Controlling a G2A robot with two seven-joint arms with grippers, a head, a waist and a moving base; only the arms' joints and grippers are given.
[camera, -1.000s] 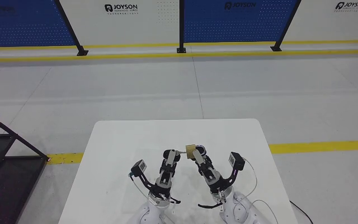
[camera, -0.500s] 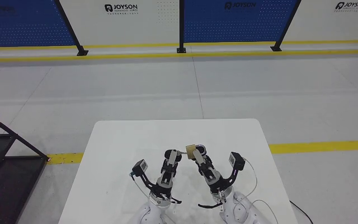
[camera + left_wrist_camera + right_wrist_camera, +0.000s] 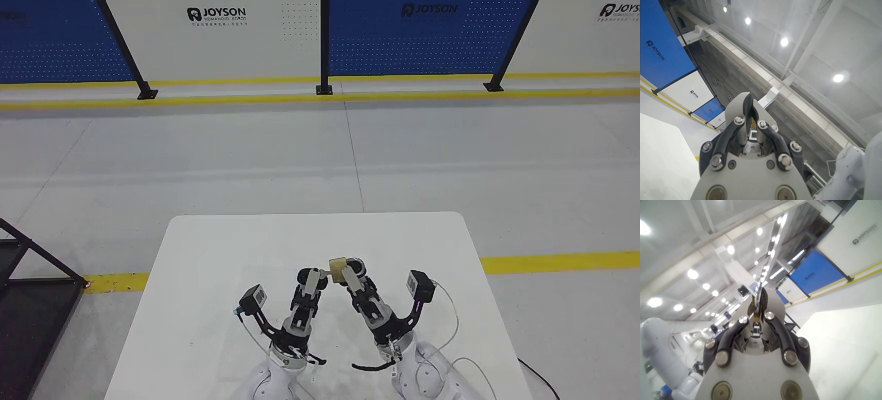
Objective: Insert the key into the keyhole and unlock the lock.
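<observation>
My right gripper [image 3: 761, 293] is shut on a brass padlock [image 3: 755, 306], whose silver shackle [image 3: 758, 289] sticks out past the fingertips. In the top view the padlock [image 3: 340, 265] is held above the white table [image 3: 200, 260], at the tip of my right gripper [image 3: 349, 275]. My left gripper [image 3: 317, 277] sits just to the left of the padlock, tip towards it. In the left wrist view my left gripper [image 3: 750, 101] is shut, with a small brass piece, apparently the key [image 3: 753, 121], pinched deep between its black pads. Most of the key is hidden.
The table's far half [image 3: 320, 235] is bare white surface. A black frame [image 3: 30, 260] stands off the table's left side. Blue and white barrier panels [image 3: 420, 35] line the far side of the floor.
My left gripper has shifted slightly right, closer to the padlock. The padlock has edged a little towards it. Both grips are unchanged.
</observation>
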